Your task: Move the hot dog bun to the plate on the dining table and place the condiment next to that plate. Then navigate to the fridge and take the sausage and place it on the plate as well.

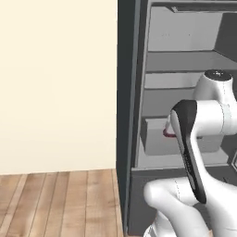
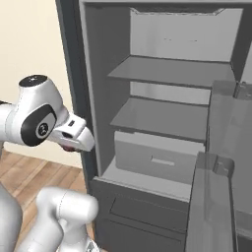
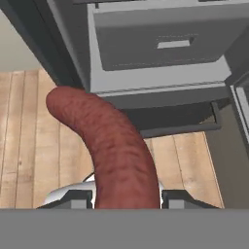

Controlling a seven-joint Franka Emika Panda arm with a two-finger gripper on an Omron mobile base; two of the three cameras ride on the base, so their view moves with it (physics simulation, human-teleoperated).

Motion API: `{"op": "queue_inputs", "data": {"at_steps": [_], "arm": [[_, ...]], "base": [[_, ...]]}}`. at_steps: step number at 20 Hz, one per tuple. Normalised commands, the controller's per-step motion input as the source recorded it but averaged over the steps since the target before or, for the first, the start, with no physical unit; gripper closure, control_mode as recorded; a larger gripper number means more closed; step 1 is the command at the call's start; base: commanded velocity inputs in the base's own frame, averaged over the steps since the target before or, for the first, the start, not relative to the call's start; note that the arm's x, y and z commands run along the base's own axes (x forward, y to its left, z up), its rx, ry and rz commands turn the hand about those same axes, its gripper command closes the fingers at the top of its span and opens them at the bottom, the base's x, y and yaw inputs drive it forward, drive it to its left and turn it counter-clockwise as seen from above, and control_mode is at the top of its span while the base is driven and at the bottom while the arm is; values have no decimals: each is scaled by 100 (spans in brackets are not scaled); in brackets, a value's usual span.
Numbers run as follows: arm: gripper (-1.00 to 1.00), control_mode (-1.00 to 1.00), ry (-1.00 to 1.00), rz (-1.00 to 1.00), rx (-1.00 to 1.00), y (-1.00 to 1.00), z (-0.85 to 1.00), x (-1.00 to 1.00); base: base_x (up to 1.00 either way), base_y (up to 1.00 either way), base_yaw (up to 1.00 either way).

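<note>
Outside the open fridge (image 2: 162,123), the gripper (image 3: 126,197) grasps the sausage (image 3: 109,146).

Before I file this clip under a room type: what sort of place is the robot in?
Most likely a kitchen. An open fridge with pale grey shelves and a drawer stands on a wood plank floor beside a cream wall, and the robot holds a reddish-brown sausage.

1. The fridge (image 2: 162,128) stands open, against the wall (image 1: 55,83), on the wooden floor (image 1: 55,199).
2. Inside it, two shelves (image 2: 167,71) lie one above the other, with a drawer (image 2: 157,157) below them.
3. The sausage (image 3: 114,151) sits between the pincer's (image 3: 126,197) fingers, in front of the drawer and above the floor.
</note>
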Motion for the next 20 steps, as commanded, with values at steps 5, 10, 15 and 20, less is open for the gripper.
{"op": "queue_inputs", "data": {"at_steps": [5, 10, 15, 20], "arm": [[100, 100, 0, 0, 0, 0, 0, 0], [100, 100, 0, 0, 0, 0, 0, 0], [100, 100, 0, 0, 0, 0, 0, 0], [100, 100, 0, 0, 0, 0, 0, 0]], "base": [[-88, 53, 43], [-6, 28, 92], [0, 27, 94], [-6, 54, 85]]}}
